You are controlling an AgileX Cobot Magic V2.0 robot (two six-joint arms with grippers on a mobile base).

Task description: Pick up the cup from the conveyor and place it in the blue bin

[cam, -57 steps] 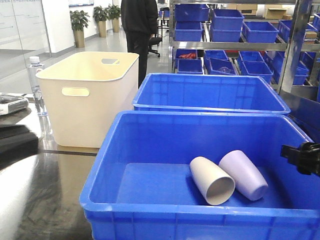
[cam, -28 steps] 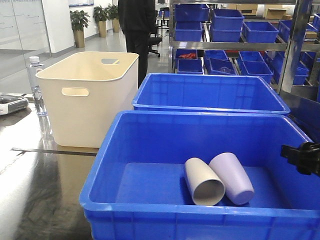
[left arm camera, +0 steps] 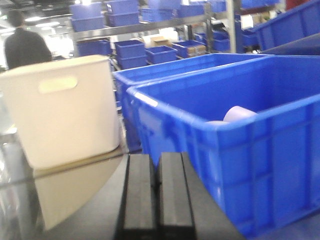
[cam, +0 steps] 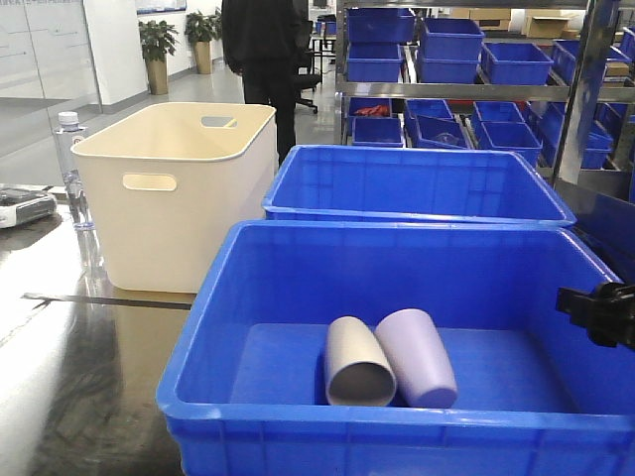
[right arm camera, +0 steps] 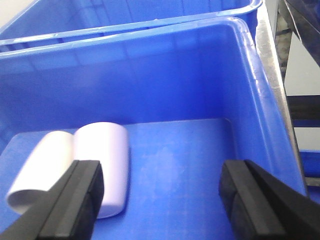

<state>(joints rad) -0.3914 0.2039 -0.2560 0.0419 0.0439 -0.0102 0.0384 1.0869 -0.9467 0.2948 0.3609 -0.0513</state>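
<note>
My right gripper (right arm camera: 160, 200) hangs wide open over the blue bin (cam: 298, 233); two cups (cam: 387, 359) lie near its front wall. My left gripper (left arm camera: 156, 192) is closed, empty. Next: another cup.

Left gripper (left arm camera: 155, 192): two matte black, flat rectangular fingers (left arm camera: 138, 195), plain-faced, square-edged. Right gripper (right arm camera: 162, 205): two matte black blocky fingers (right arm camera: 75, 202) with bevelled edges and rounded corners; seen from the front view as a dark black angular part at the frame's edge.
</note>
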